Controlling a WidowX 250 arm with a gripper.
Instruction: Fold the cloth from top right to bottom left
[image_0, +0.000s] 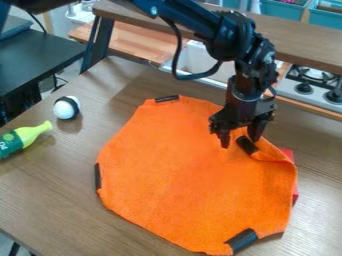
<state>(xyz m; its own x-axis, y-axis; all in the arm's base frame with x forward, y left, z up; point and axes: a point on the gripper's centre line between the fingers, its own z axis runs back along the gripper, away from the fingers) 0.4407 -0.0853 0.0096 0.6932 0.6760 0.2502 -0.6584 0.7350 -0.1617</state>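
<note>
Watching from the camera, I see the orange cloth (180, 175) spread over the counter (53, 200), taking up the middle and the lower right of the view. The gripper (240, 143) hangs down at the upper right part of the cloth, and its two fingers stand apart, so it is open, with some orange fabric visible between them. If the tips are touching the cloth, I cannot tell. Just beside them lies a black patch (247, 145), and next to this the cloth's edge is curled over itself. Three more dark patches sit at the cloth's top, left and lower right edges. A red object (294, 190) peeks out along the right edge. On the left are a white ball (65, 108) with a black band and a green bottle (15, 141), lying with its yellowish neck toward the cloth.
</note>
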